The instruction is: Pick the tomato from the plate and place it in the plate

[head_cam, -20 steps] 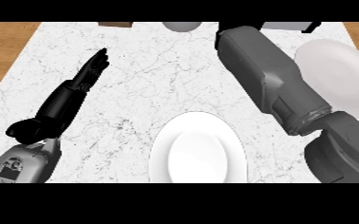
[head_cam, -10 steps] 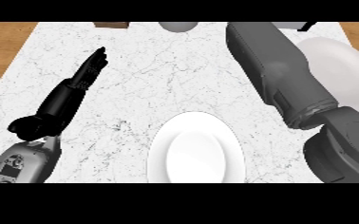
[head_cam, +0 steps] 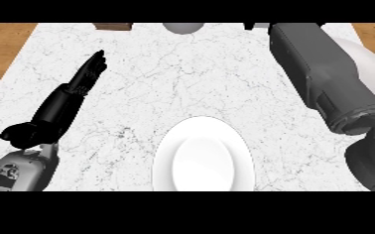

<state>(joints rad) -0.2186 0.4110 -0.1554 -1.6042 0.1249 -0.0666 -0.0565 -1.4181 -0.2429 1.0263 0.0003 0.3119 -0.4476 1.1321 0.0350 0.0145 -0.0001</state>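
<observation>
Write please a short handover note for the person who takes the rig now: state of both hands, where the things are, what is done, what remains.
Left hand: open, fingers straight, resting over the counter at the view's left, holding nothing.
Right hand: not visible; only the right forearm shows, reaching toward the far right edge.
Near plate: at the lower centre, with nothing on it.
Second plate: far right, mostly hidden behind the right forearm.
Tomato: not visible in this view; it may be hidden by the arm.
Done: no placement can be seen. Left: get the tomato and set it on the near plate.

Right forearm [head_cam: 322,79] hides far plate [head_cam: 359,54]; right robot hand out of view
</observation>
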